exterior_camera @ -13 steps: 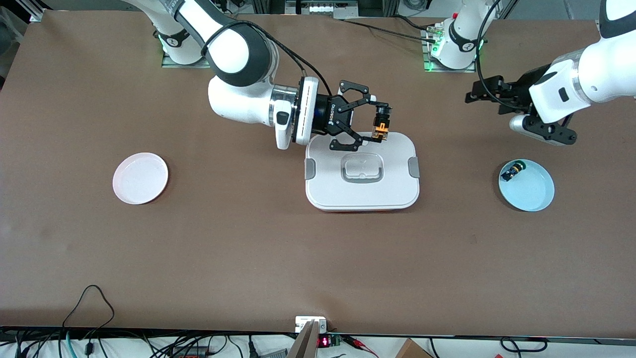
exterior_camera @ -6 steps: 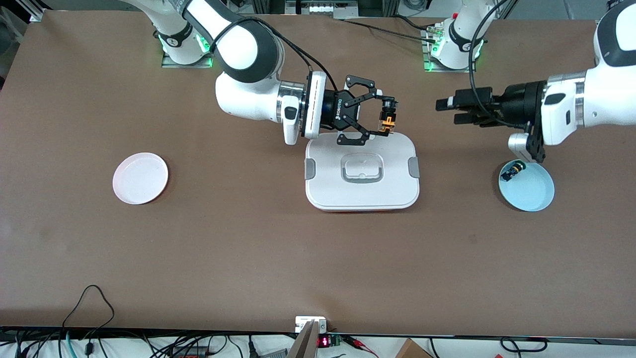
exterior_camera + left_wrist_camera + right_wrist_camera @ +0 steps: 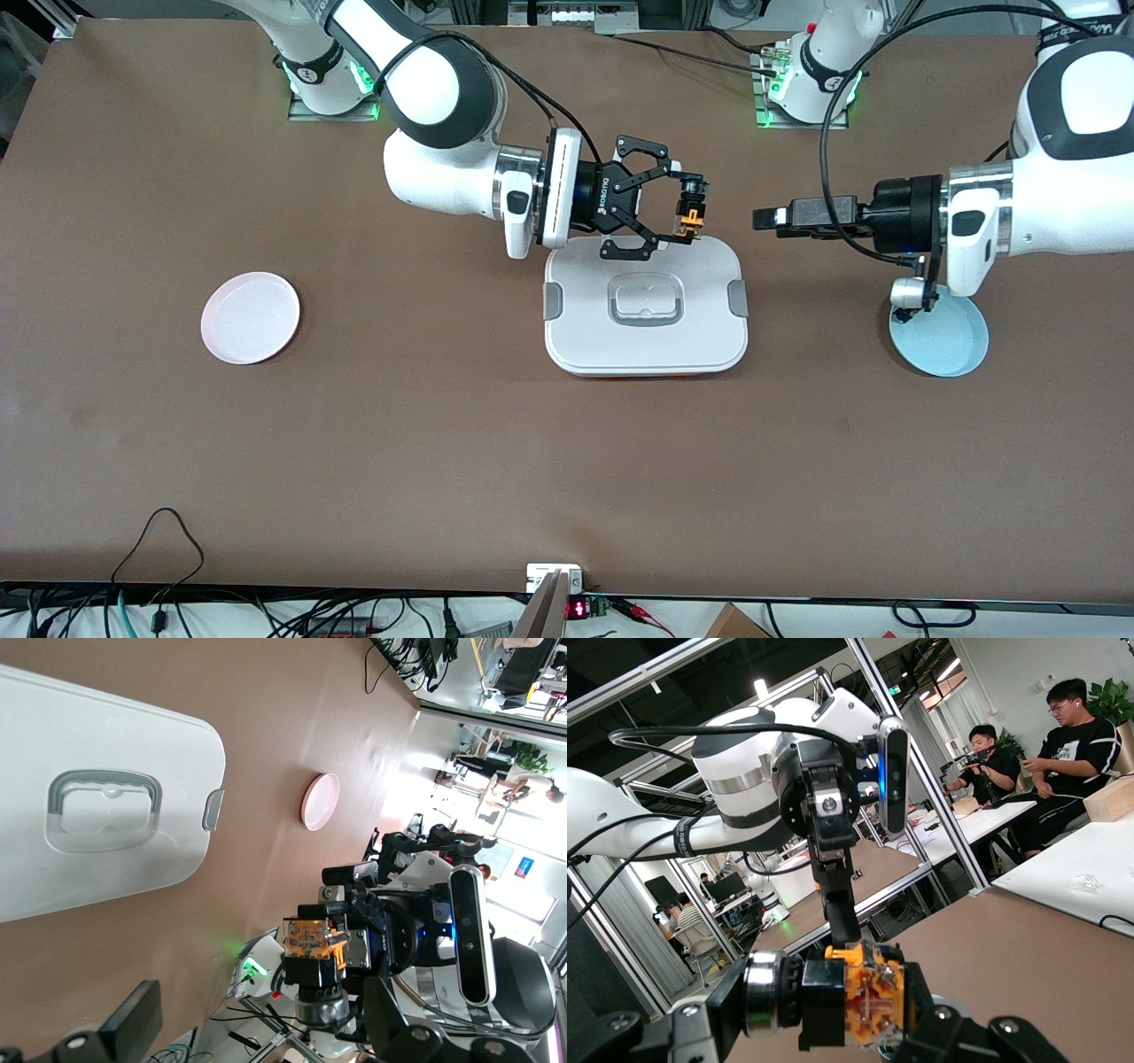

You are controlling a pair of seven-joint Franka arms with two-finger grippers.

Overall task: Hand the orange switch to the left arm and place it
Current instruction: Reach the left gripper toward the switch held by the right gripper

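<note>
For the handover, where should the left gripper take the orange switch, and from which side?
Probably the orange-tan body of the orange switch. The right gripper, over the box's edge, is shut on both its ends, and the orange body faces the open left gripper. Come in level from the left arm's end of the table.

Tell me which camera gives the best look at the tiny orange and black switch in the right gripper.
The right wrist view: the orange switch fills the foreground, clamped in the right gripper, its ribbed orange face plain. The left wrist view shows it smaller, farther off. The front view shows only a small orange speck at the white box's edge.
</note>
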